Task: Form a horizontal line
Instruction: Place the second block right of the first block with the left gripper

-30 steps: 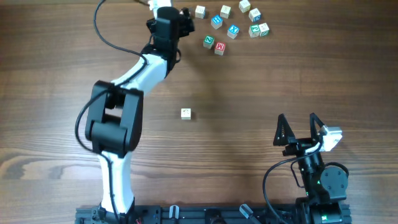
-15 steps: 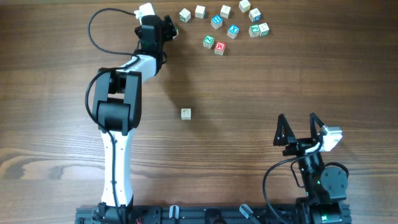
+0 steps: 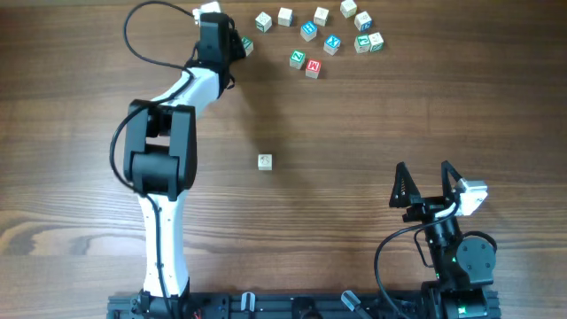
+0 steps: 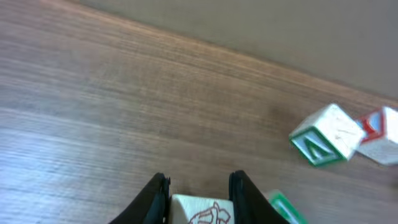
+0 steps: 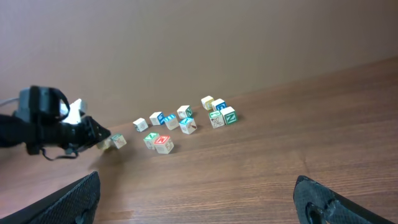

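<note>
Left fingers (image 4: 154, 200) have closed round a pale cube (image 4: 200, 212) — green-lettered cube (image 4: 283, 207) beside.

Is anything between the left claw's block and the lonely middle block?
Nothing visible. Only bare table lies between the cube in the left gripper and the lone cube; other cubes sit off to the side.

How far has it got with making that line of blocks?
Early days. One pale wooden alphabet cube sits alone in the middle, seemingly the line's start. The left jaws grip a second pale wooden cube beside the far cluster of lettered cubes. Still to do: carrying it next to the first, then adding a third.
</note>
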`<state>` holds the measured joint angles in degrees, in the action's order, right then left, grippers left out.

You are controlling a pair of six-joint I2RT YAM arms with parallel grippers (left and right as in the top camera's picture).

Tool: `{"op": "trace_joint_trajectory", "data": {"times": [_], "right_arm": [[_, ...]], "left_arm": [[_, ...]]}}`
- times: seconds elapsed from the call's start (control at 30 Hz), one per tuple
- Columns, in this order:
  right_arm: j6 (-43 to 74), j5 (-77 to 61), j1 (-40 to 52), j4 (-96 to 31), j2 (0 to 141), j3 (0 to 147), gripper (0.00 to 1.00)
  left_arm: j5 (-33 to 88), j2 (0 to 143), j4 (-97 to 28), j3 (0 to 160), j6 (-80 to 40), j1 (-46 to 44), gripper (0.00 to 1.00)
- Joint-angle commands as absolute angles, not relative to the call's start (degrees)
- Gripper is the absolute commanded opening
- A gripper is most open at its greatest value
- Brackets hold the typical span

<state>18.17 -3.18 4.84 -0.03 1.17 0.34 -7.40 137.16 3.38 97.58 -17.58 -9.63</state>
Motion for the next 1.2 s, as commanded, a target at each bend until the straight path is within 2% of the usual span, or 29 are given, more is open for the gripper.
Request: {"op": "trace_joint_trajectory", "data": {"times": [0.0,0.17,0.37,0.6,0.73,0.87,1.0,1.17], "right_arm": [[18.4,-3.0,5.1,0.1,1.0,0.3,1.00],[18.4,-3.0,5.1,0.1,1.0,0.3,1.00],[18.4,-3.0,5.1,0.1,1.0,0.3,1.00],[18.4,-3.0,5.1,0.1,1.0,0.3,1.00],[18.4,-3.0,5.1,0.1,1.0,0.3,1.00],[18.4,-3.0,5.1,0.1,1.0,0.3,1.00],[18.4,-3.0,5.1,0.1,1.0,0.3,1.00],[18.4,-3.0,5.1,0.1,1.0,0.3,1.00]], "left_arm": [[-7.1,127.2,-1.1,97.6,-16.7,-9.8,0.21],[-7.1,116.1,-11.7,97.6,-16.7,-10.9,0.21],[-7.1,103.1,-31.2,97.6,-17.9,-19.8,0.23],[-7.1,103.8,-49.6,97.0,-30.0,-29.7,0.19],[-7.1,104.7,-47.5,92.3,-34.0,-34.5,0.18],[-7.2,105.6,-39.6,84.3,-34.0,-38.1,0.18],[-13.7,106.0,-32.7,76.2,-40.3,-39.1,0.16],[-14.0,106.0,-26.1,69.2,-43.2,-39.2,0.17]]}}
